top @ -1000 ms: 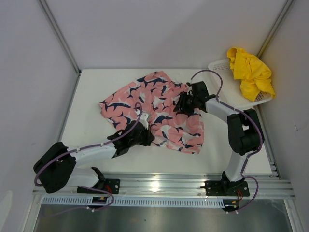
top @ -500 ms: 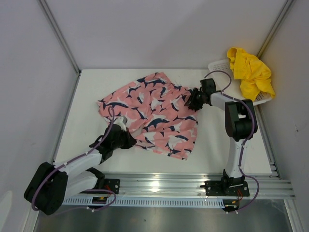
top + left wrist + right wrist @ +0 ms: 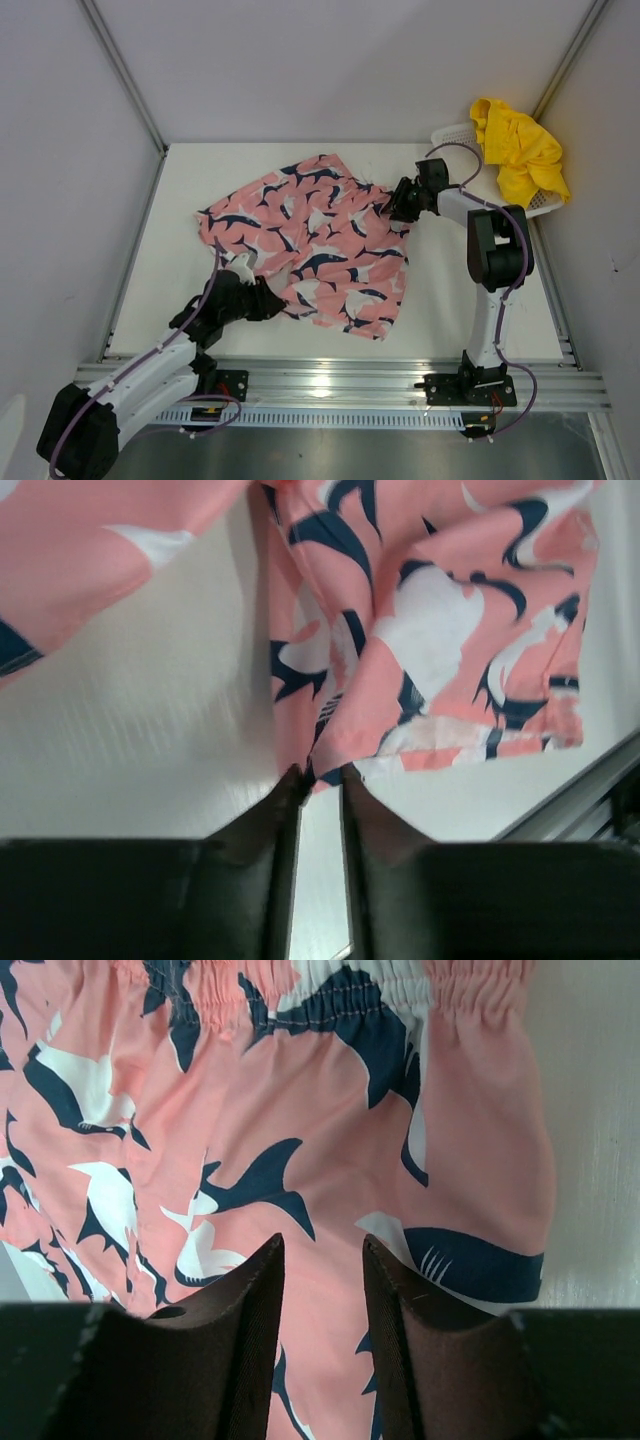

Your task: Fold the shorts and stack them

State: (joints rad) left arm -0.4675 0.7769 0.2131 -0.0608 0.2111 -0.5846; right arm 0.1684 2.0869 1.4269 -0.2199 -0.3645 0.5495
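Observation:
The pink shorts (image 3: 320,235) with the navy-and-white print lie spread across the middle of the white table (image 3: 175,210). My left gripper (image 3: 270,300) is at their near-left hem. In the left wrist view its jaws (image 3: 320,772) stand a little apart, and the hem of the pink shorts (image 3: 430,630) just reaches the tips. My right gripper (image 3: 398,205) is at the right end of the waistband. It is open (image 3: 322,1242) low over the flat pink shorts (image 3: 300,1110), gripping nothing. The yellow shorts (image 3: 515,150) lie bunched in the basket.
The white mesh basket (image 3: 455,133) sits in the far right corner against the wall. A metal rail (image 3: 330,380) runs along the near edge, and frame posts rise at the back corners. Bare table shows left of the shorts and on the near right.
The left arm pulled the near hem toward the near left, spreading the pink shorts flatter, and its jaws have now parted. The right gripper moved back and right to the waistband's end.

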